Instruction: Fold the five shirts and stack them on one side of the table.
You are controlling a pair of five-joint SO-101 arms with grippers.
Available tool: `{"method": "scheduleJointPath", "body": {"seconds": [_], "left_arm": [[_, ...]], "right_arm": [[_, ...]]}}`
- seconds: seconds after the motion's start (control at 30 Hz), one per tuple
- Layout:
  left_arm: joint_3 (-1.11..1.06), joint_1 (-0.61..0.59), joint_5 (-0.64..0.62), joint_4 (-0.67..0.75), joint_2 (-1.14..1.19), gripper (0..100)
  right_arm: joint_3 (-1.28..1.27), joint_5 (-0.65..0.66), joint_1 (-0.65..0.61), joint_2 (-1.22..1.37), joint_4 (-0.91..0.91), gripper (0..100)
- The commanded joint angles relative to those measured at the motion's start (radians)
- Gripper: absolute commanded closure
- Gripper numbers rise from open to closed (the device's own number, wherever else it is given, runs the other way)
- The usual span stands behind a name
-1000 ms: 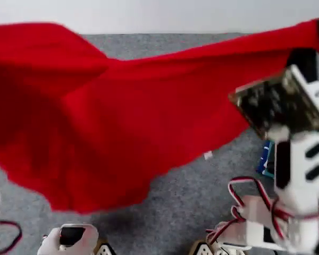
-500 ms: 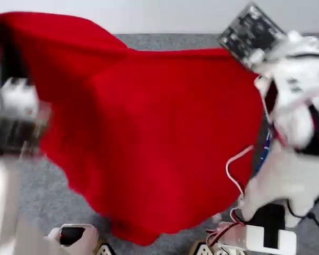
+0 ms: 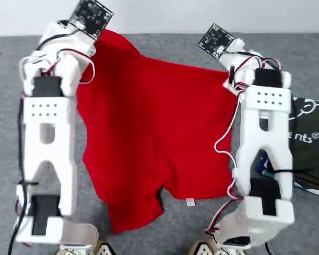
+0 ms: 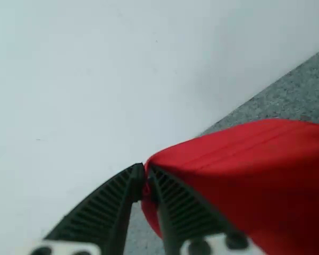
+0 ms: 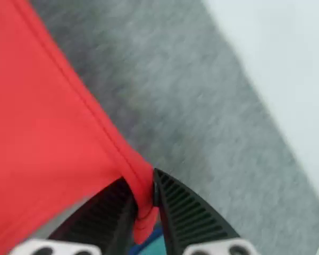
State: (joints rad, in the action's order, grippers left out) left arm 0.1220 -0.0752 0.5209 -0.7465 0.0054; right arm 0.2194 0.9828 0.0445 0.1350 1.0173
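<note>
A red shirt [image 3: 154, 138] lies spread over the grey table between my two arms, its far edge held at both corners. My left gripper [image 4: 145, 179] is shut on the far left corner of the red shirt [image 4: 244, 175], close to the white wall. My right gripper [image 5: 144, 197] is shut on the hem of the red shirt [image 5: 42, 143] at the far right corner, well above the table. In the high view the left arm [image 3: 48, 133] and the right arm [image 3: 266, 138] stretch along the shirt's two sides. A small white tag shows at the shirt's near edge.
A dark shirt with white print [image 3: 311, 143] lies at the right edge, partly under the right arm. Something blue and teal [image 3: 262, 162] peeks out beside that arm. Bare grey table [image 3: 202, 223] shows in front of the red shirt, and the white wall [image 3: 159, 13] bounds the far side.
The red shirt hung in the air close to the camera; both arms have swung it away and down, and it now lies spread on the table.
</note>
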Motion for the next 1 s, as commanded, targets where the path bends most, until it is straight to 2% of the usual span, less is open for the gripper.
{"method": "scheduleJointPath", "body": {"seconds": [0.0,0.1,0.27,0.4,0.8,0.97], "left_arm": [[0.005,-0.002,0.011,0.104,0.064,100],[0.005,0.003,0.011,0.157,0.118,100],[0.012,0.008,0.011,0.27,0.206,100],[0.096,0.008,0.011,0.284,0.293,100],[0.341,0.055,0.012,0.031,0.397,100],[0.354,0.058,0.015,-0.063,0.396,100]], "right_arm": [[0.008,0.009,0.012,0.027,-0.191,98.9],[0.008,0.028,0.027,0.067,-0.344,98.9],[0.008,0.153,0.024,0.148,-0.581,98.9],[0.008,0.227,0.016,0.219,-0.745,98.9],[0.008,0.252,-0.024,0.295,-1.023,98.9],[0.003,0.262,-0.036,0.298,-1.029,98.9]]}}
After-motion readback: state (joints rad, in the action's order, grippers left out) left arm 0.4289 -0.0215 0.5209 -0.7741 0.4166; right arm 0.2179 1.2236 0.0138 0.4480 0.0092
